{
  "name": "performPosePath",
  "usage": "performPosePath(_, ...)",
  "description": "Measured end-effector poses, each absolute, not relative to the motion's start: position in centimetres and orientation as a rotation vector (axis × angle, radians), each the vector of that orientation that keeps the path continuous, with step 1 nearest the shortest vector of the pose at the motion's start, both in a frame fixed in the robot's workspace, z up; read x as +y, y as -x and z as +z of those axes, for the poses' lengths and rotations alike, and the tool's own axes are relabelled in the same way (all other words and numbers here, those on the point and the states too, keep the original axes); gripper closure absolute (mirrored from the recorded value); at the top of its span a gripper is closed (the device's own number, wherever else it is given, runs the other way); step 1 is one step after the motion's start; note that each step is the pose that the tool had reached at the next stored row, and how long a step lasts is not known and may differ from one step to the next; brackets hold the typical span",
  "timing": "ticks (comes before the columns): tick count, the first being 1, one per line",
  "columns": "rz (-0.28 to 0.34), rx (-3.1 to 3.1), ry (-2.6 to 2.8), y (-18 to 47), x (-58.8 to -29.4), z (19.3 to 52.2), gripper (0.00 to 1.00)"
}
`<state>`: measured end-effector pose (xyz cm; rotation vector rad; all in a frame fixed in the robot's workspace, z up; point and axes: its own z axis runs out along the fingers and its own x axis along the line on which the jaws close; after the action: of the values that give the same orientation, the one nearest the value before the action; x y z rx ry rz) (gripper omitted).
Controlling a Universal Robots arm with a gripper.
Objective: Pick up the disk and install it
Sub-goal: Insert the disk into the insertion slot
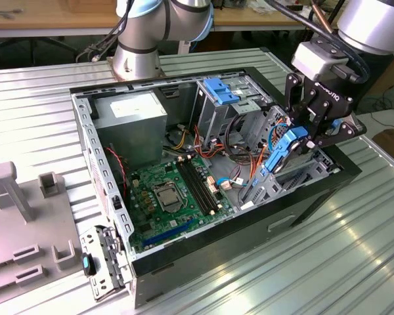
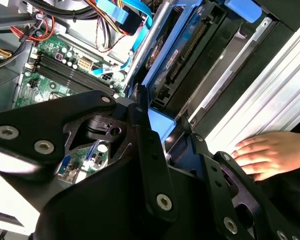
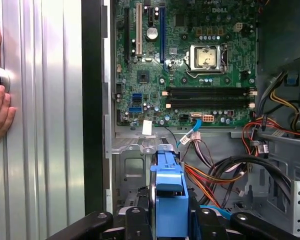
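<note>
In the exterior view my gripper [image 1: 301,134] hangs over the drive bay at the right end of the open computer case [image 1: 111,190]. It is shut on the disk [image 1: 285,149], a dark drive in a bright blue carrier, which is tilted with its lower end down among the bay's metal rails. In the first wrist view the blue carrier [image 3: 169,190] stands between my black fingers [image 3: 139,222], above the bay's metal frame. The second wrist view has the disk [image 2: 182,52] reaching from my gripper [image 2: 162,112] into the bay.
The motherboard [image 1: 171,197], the power supply [image 1: 131,115] and bundles of cables [image 1: 240,131] lie inside the case. Another blue carrier [image 1: 220,88] sits in the upper bay. A person's hand [image 2: 262,152] rests on the ribbed table beside the case. A grey fixture [image 1: 26,216] stands at the exterior view's left.
</note>
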<state>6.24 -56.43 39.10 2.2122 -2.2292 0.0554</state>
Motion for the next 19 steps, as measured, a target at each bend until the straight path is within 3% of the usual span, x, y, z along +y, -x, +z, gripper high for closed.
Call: performPosePath(19,0.055,-2.229,-2.212,-6.2,-56.6,37.8,0.63)
